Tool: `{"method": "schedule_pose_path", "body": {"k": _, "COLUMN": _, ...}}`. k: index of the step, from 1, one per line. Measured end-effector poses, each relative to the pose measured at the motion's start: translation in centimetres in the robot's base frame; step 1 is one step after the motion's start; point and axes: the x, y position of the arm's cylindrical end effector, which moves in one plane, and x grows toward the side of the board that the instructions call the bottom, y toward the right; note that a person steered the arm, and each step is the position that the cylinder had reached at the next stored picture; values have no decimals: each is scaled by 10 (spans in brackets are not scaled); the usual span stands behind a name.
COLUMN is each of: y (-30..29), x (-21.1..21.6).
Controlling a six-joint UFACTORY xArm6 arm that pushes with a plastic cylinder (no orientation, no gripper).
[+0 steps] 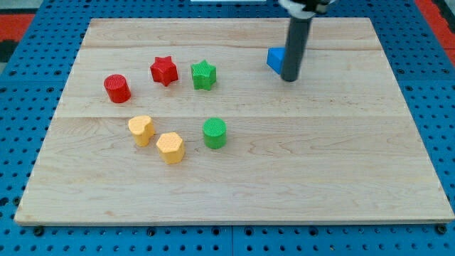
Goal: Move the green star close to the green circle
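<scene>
The green star [203, 74] sits on the wooden board left of centre, toward the view's top. The green circle [215, 133] stands below it, a short gap apart. My tip [289, 78] is at the end of the dark rod, well to the right of the green star and touching or just in front of a blue block [274, 58], which the rod partly hides.
A red star [163, 70] sits just left of the green star. A red circle [116, 88] is farther left. A yellow heart-like block [141, 130] and a yellow hexagon [170, 147] lie left of the green circle. The wooden board [320, 178] rests on blue pegboard.
</scene>
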Motion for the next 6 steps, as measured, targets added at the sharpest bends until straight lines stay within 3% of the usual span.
{"method": "schedule_pose_path", "body": {"k": 1, "y": -40, "x": 21}}
{"method": "schedule_pose_path", "body": {"k": 3, "y": -22, "x": 18}}
{"method": "schedule_pose_path", "body": {"k": 6, "y": -118, "x": -50}}
